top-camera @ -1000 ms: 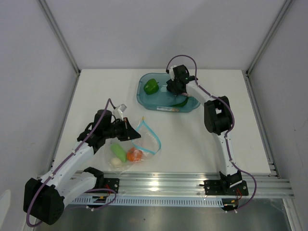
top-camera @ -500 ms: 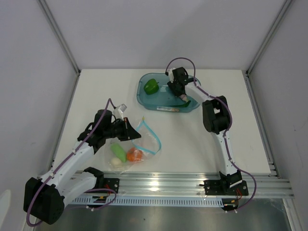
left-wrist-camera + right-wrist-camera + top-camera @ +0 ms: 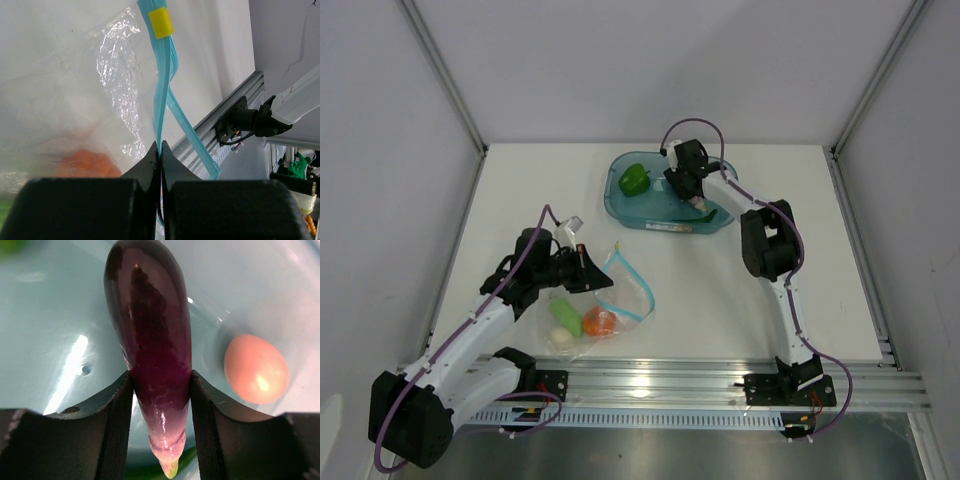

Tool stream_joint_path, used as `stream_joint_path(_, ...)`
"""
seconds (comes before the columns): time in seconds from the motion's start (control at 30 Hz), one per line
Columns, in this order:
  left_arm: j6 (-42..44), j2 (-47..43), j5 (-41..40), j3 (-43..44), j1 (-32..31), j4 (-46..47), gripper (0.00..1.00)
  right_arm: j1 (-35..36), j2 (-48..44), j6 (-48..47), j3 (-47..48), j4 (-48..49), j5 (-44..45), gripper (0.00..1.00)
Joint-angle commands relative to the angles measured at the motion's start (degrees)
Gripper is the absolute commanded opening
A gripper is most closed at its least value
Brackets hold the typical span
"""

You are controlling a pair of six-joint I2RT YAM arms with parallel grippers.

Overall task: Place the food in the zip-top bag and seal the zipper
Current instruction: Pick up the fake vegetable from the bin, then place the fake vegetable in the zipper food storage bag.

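The clear zip-top bag (image 3: 616, 303) lies near the front, mouth open toward the right. My left gripper (image 3: 588, 276) is shut on its teal zipper strip (image 3: 161, 95), which carries a yellow tab (image 3: 161, 22). Inside the bag are a light green long vegetable (image 3: 567, 317), an orange round one (image 3: 600, 321) and a beige egg (image 3: 562, 338). My right gripper (image 3: 693, 190) is down in the teal tub (image 3: 650, 222), its fingers closed on both sides of the purple eggplant (image 3: 150, 340). A second egg (image 3: 256, 369) and a dark green long vegetable (image 3: 145, 473) lie beside it.
The green bell pepper (image 3: 635, 180) sits in the tub's left half. The tub stands at the back centre of the white table. A metal rail (image 3: 670, 385) runs along the near edge, and grey walls enclose the table.
My right gripper has shifted slightly left and back inside the tub, over the eggplant. The left arm and the bag have not moved.
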Motion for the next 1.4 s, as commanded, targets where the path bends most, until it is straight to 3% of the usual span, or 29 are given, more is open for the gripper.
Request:
stream_joint_path(0.0, 0.3, -1.7, 0.7, 0.0, 0.3, 0.1, 0.01, 1.8, -8.7, 2.1, 0.5, 0.6, 1.4, 0.04)
stream_joint_path(0.33, -0.8, -2.5, 0.1, 0.4, 0.3, -0.2, 0.01, 4.6, -22.6, 12.9, -1.2, -9.4, -1.1, 0.0)
stream_joint_path(0.43, -1.5, -3.0, 0.1, 0.4, 0.3, -0.3, 0.01, 6.6, -29.9, 19.1, -7.8, -10.7, -3.6, 0.0)
stream_joint_path(0.6, -2.8, -3.7, 0.2, 0.4, 0.3, -0.5, 0.01, 10.3, -41.0, 30.5, -21.7, -10.1, -20.0, 0.0)
stream_joint_path(0.87, -2.8, -6.0, -0.1, 1.3, 0.3, -3.3, 0.01, 19.1, -57.0, 35.1, -36.3, -11.1, -27.4, 0.0)
stream_joint_path(1.03, -2.3, -6.4, -0.6, 1.2, 0.2, -4.4, 0.01, 23.4, -58.6, 36.8, -39.8, -15.0, -34.6, 0.01)
stream_joint_path(1.2, -3.0, -6.3, -0.5, 1.2, 0.2, -3.6, 0.0, 27.8, -57.5, 36.4, -40.1, -20.3, -32.2, 0.01)
stream_joint_path(1.37, -2.7, -6.4, 0.4, 1.9, 0.2, -3.6, 0.01, 27.9, -55.6, 35.5, -39.9, -23.2, -35.1, 0.01)
